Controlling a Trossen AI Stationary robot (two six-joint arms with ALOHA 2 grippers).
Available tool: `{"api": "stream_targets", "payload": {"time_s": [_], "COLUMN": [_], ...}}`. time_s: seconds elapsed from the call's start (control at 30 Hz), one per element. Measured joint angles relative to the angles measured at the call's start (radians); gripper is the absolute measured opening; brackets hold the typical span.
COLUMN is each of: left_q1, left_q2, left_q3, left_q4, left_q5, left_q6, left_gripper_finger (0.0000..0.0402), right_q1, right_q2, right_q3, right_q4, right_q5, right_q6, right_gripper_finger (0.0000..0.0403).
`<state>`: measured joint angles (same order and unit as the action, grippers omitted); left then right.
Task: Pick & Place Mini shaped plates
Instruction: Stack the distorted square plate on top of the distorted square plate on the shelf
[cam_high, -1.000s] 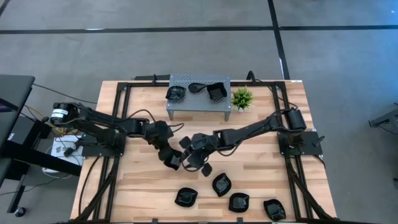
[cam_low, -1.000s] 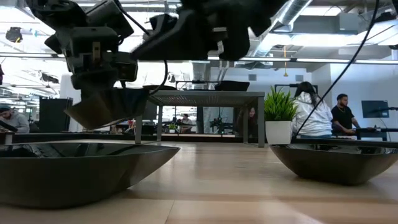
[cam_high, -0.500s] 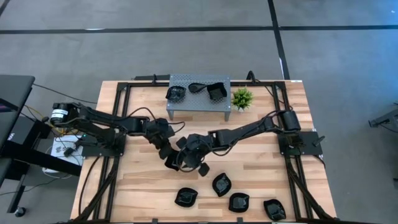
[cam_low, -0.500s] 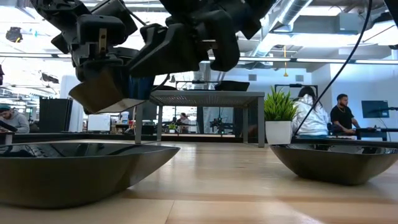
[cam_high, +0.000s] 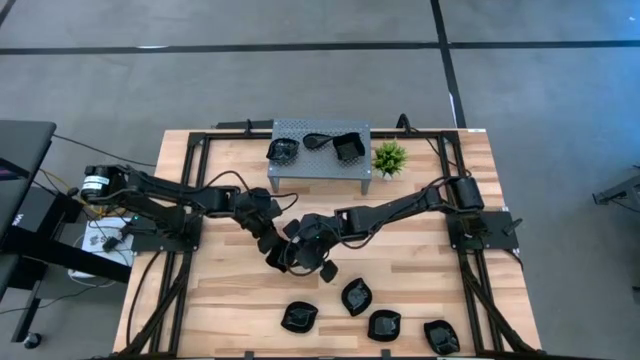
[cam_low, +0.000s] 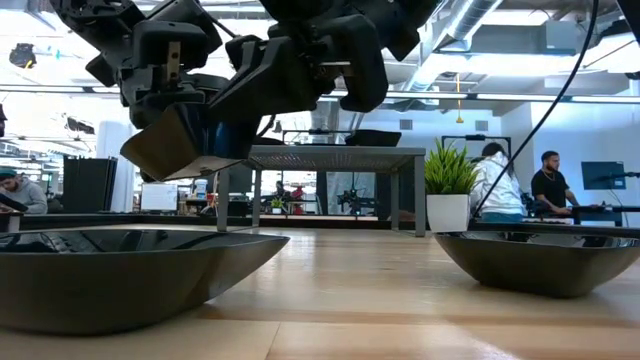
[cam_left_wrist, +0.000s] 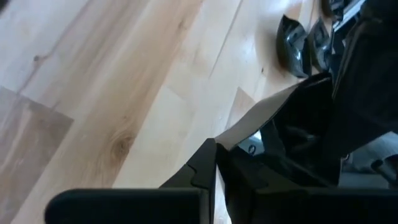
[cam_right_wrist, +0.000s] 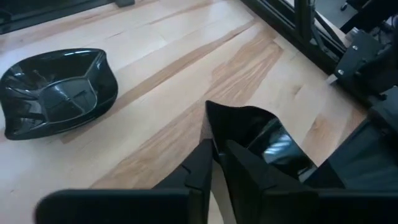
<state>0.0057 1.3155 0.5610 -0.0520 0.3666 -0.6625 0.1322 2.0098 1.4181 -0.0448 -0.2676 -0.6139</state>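
Note:
One mini shaped plate (cam_high: 280, 258), glossy black with a pale underside, hangs in the air between my two grippers over the middle of the table; the low view shows the plate (cam_low: 176, 150) tilted and clear of the wood. My left gripper (cam_high: 270, 248) is shut on one side of it. My right gripper (cam_high: 297, 250) is shut on the opposite side. Several more black plates (cam_high: 356, 296) rest on their bases along the near edge. Two others (cam_high: 349, 147) sit on top of the grey perforated stand (cam_high: 320, 165). My left gripper pinches the plate's rim (cam_left_wrist: 231, 138) between its two fingers; the plate reaches away from the fingers toward the other gripper, tilted and lifted clear of the table. My right gripper pinches a raised corner of the rim (cam_right_wrist: 210, 121) on the opposite side, between its two fingers; the plate's hollow (cam_right_wrist: 267, 140) faces this wrist camera.
A small green plant (cam_high: 389, 157) stands right of the stand at the far edge. A wavy-edged plate (cam_right_wrist: 56, 90) lies on the wood near my right gripper. Black frame rails (cam_high: 190, 190) run along both sides of the table. Bare wood lies left of the near plates.
My right gripper has moved toward the table's left and come up against the plate held by my left gripper. The left gripper has raised the plate a little and tipped it further.

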Motion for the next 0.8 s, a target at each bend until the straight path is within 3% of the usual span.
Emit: {"api": "stream_targets", "payload": {"time_s": [0.17, 0.3, 0.8], "left_q1": [0.022, 0.025, 0.025], "left_q2": [0.0, 0.0, 0.0], "left_q3": [0.0, 0.0, 0.0], "left_q4": [0.01, 0.016, 0.035], "left_q5": [0.0, 0.0, -0.02], "left_q6": [-0.006, 0.007, 0.046], "left_gripper_finger": [0.002, 0.0027, 0.0126], "right_q1": [-0.004, -0.004, -0.005], "right_q2": [0.0, 0.0, 0.001], "right_q3": [0.0, 0.0, -0.002], "right_q4": [-0.001, -0.007, -0.079], "right_q5": [0.0, 0.001, 0.007], "right_q6": [-0.015, -0.015, 0.073], "right_gripper_finger": [0.0005, 0.0005, 0.0002]}}
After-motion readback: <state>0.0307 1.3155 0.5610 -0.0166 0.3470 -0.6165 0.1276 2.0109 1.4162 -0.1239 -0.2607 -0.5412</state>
